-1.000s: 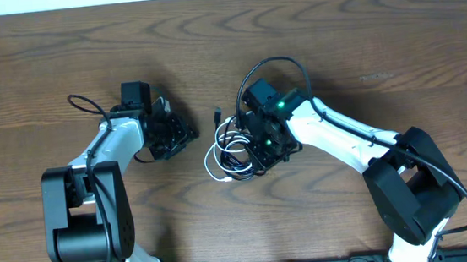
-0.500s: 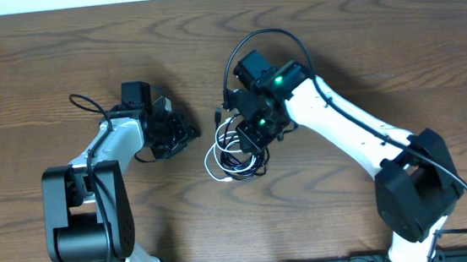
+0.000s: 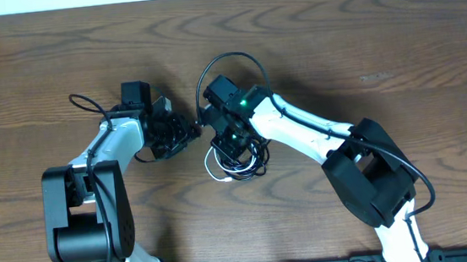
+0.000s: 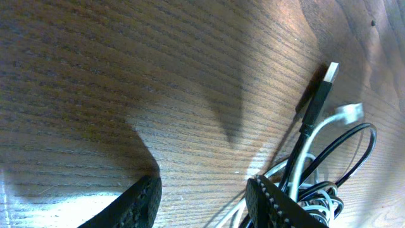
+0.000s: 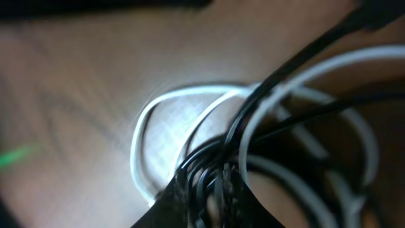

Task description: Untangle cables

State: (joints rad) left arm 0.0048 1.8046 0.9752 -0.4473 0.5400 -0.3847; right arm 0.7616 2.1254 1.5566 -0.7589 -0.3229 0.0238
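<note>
Overhead, the right claw (image 3: 235,143) covers part of the cables (image 3: 237,169); its blurry wrist view leaves its grip unclear. The left wrist view shows the left claw (image 4: 202,196) released, empty.

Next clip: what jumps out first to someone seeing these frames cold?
The knot of cables at mid-table draws the eye, black and white loops wound through each other, with the right arm reaching across so its jaws sit right on top of it. In the left wrist view, a black USB plug sticks out of the tangle beside the open, empty jaws of the left arm.
</note>
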